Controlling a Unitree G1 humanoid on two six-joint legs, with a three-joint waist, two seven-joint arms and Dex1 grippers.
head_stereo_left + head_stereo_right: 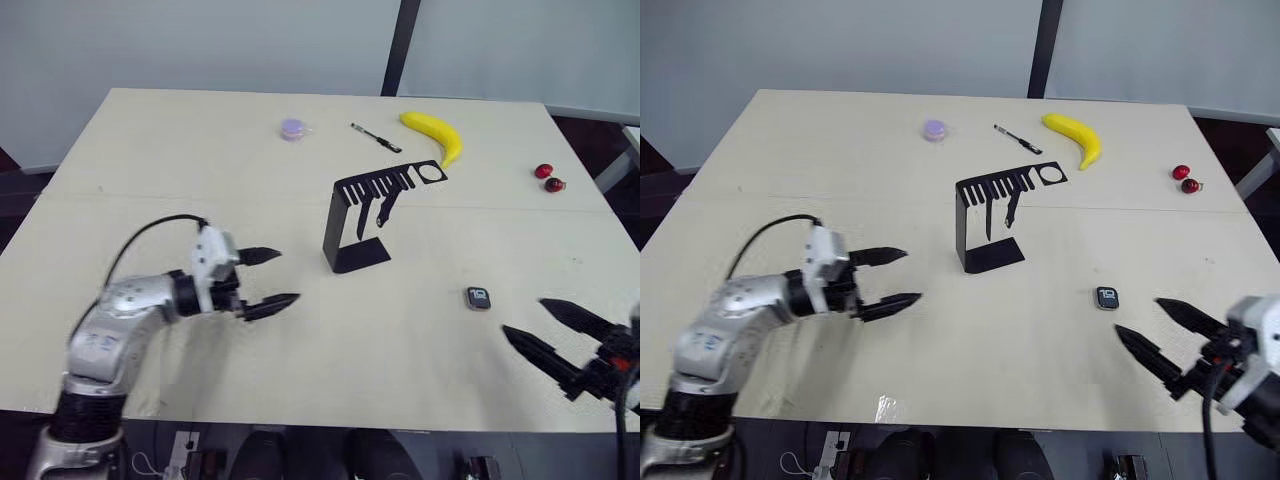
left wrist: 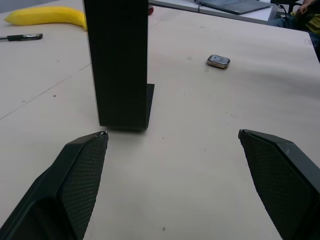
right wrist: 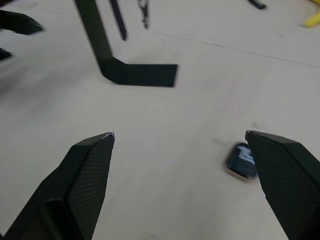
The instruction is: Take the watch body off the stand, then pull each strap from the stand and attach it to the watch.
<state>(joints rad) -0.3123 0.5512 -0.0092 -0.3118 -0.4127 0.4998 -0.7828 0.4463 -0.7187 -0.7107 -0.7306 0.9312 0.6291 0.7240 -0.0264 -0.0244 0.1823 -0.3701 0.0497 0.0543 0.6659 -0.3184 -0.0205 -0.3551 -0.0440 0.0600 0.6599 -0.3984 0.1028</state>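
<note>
The black stand (image 1: 352,222) is upright at mid-table. Two dark straps (image 1: 374,209) hang from the slots of its top arm. The watch body (image 1: 479,298) lies flat on the table to the right of the stand, screen up, also visible as the watch body (image 3: 242,161) in the right wrist view. My left gripper (image 1: 268,280) is open, left of the stand's foot, holding nothing. My right gripper (image 1: 540,326) is open near the front right edge, a short way in front and right of the watch body.
A yellow banana (image 1: 435,133) and a black pen (image 1: 375,137) lie behind the stand. A small purple disc (image 1: 294,129) sits at the back centre. Two red round things (image 1: 548,177) rest at the far right. The table (image 1: 180,180) ends close on the near side of my right gripper.
</note>
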